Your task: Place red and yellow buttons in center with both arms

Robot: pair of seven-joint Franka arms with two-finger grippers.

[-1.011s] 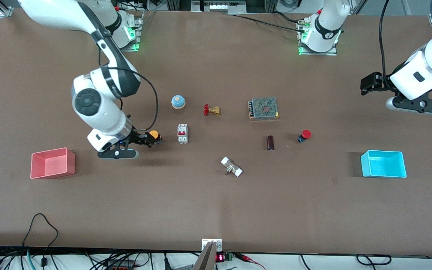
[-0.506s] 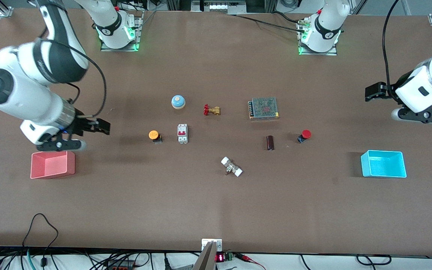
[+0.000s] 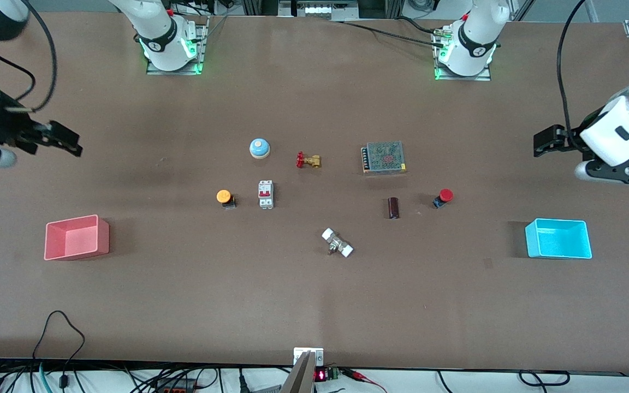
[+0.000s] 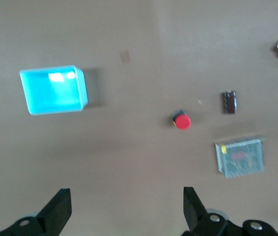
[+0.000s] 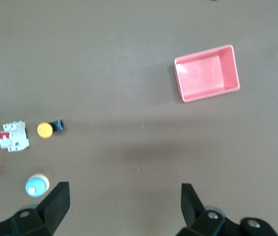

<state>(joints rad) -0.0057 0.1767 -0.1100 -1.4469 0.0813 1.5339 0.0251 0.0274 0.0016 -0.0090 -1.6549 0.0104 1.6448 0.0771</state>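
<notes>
Both push buttons sit on the matte brown tabletop (image 3: 314, 305), neither held. The yellow-orange round-capped, dark-bodied button (image 3: 225, 197) lies left of frame centre, touching nothing; the glossy red-capped button (image 3: 444, 197) lies right of centre. Judged from their positions, both may already be placed. The right claw (image 3: 58, 138), spread and empty, hangs at the frame's left edge; the left claw (image 3: 548, 141), likewise spread, at the right edge.

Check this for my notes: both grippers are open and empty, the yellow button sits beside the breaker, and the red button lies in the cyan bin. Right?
One error: the red button lies on the bare table, apart from the cyan bin, as the front view shows. The rest holds.
</notes>
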